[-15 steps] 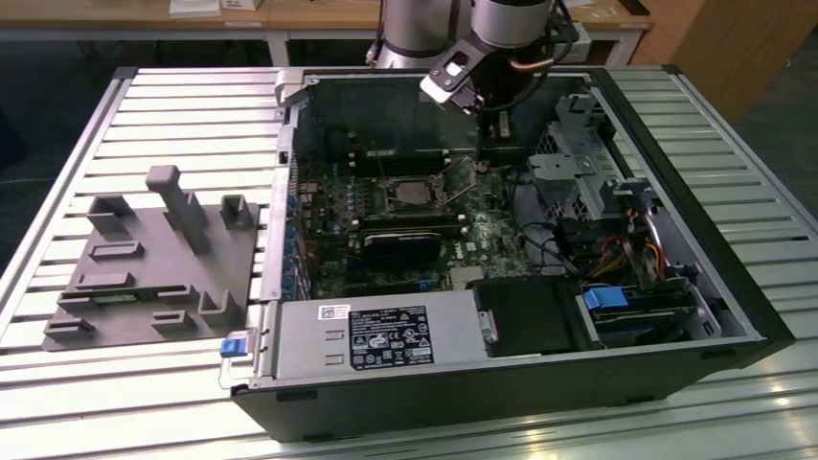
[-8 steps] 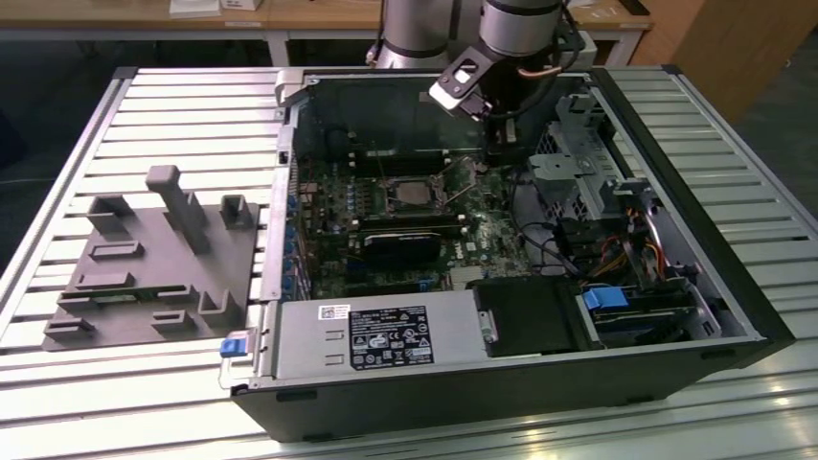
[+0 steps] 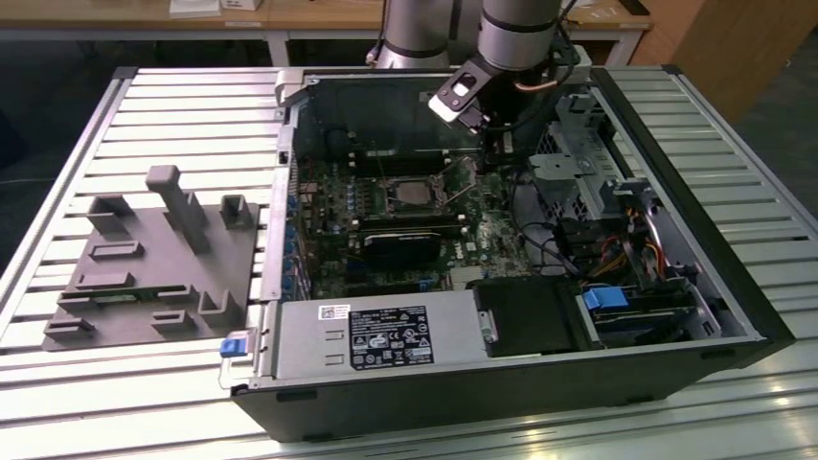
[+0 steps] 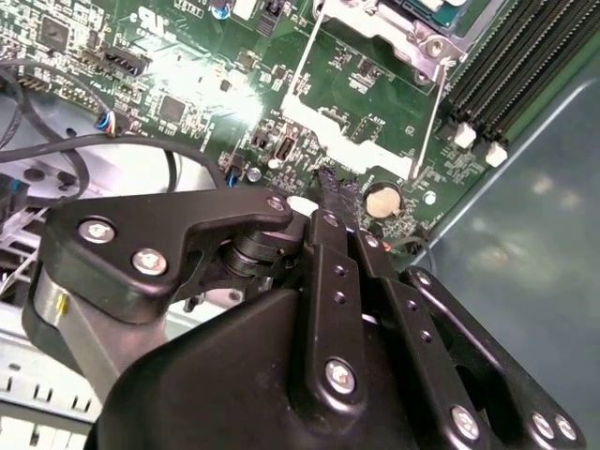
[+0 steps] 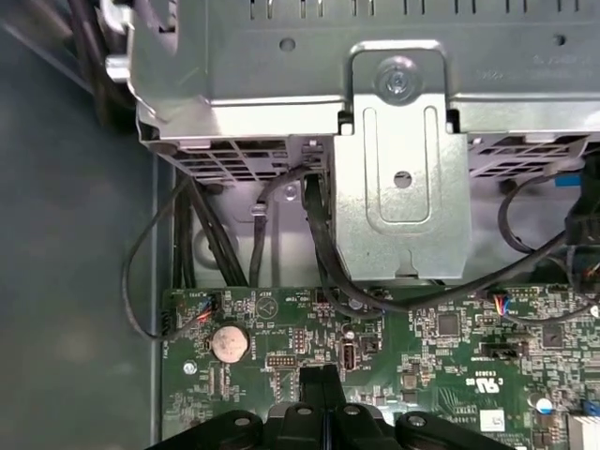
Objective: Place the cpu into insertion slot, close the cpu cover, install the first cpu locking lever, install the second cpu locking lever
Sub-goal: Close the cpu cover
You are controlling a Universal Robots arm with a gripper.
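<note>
CPU (image 3: 412, 194): sits in slot (image 3: 378, 203).
Cover (image 4: 384, 26): I read it as open.
Levers (image 4: 427, 122): apparently unlatched, both left to do.
Claw (image 5: 319, 377): pinched shut, empty, low over board (image 5: 450, 328) beside slot.

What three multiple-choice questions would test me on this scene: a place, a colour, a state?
1. Where is the grey fixture, relative to the case? A inside it B on the table, at the exterior view's left of it C atop it
2. The motherboard's colour? A red B green C white
3. The cpu is: A in the slot B on the fixture C on the table
Answers: B, it stands outside the case; B, plainly green; A, silver top shows inside the slot.
</note>
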